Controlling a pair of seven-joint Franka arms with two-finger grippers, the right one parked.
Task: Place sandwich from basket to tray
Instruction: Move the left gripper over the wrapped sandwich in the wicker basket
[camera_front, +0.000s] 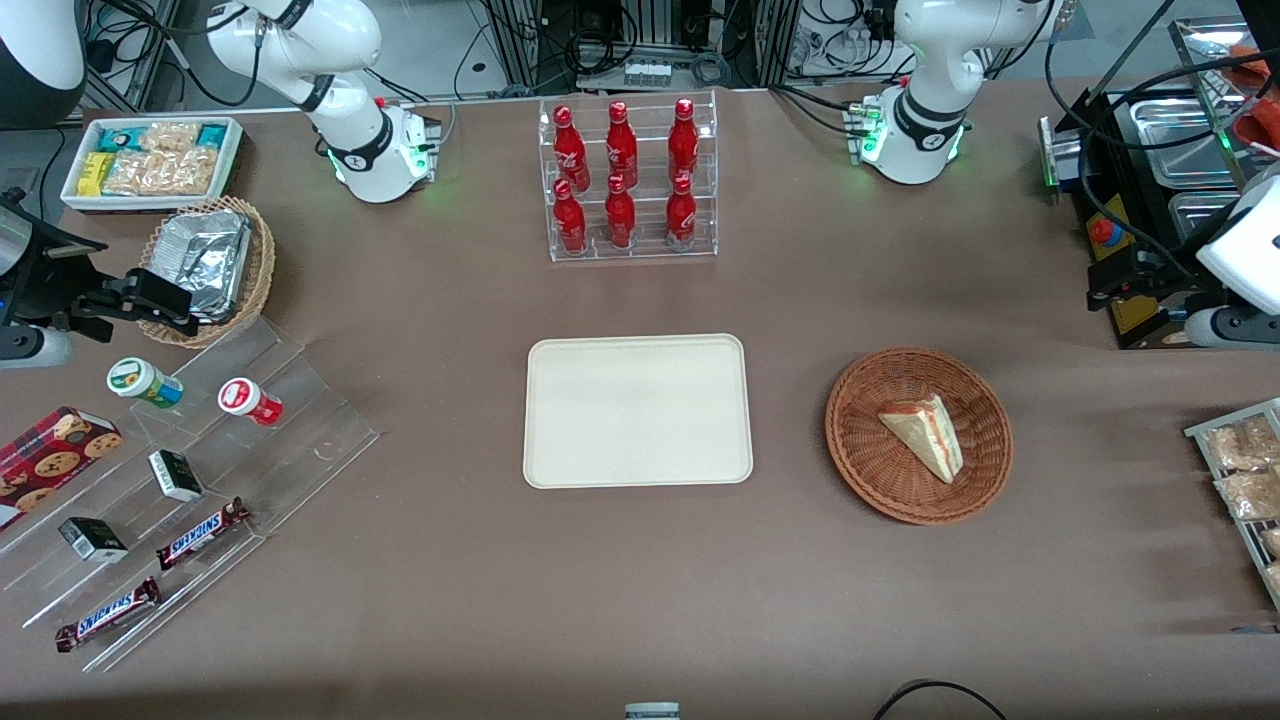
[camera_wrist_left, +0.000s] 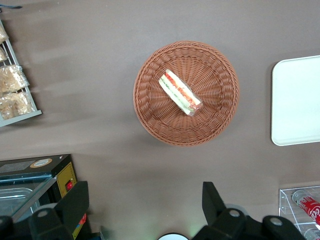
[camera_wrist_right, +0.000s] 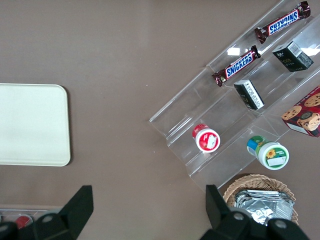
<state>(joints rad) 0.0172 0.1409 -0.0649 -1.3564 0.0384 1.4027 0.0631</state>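
While the small triangular bread wedge of a sandwich (camera_wrist_left: 180, 92) with its red, orange and green filling lay flat inside the round reddish-brown wicker basket (camera_wrist_left: 150, 120), the left arm's gripper (camera_wrist_left: 145, 202) hung high above the table with nothing between its two dark fingers (camera_wrist_left: 212, 200). They were spread wide apart, though much narrower than the basket itself. The sandwich sat well clear of both fingertips, off toward the right-hand side of the gap between them but a good way out from it, filling edge facing up toward the wrist camera. The flat cream rectangular tray (camera_front: 560, 465) with rounded corners sat on the brown table (camera_front: 640, 600) near the basket, toward the parked arm's end, bare on top. A clear acrylic rack of red bottles (camera_front: 625, 180) stood farther from the front camera than the tray.
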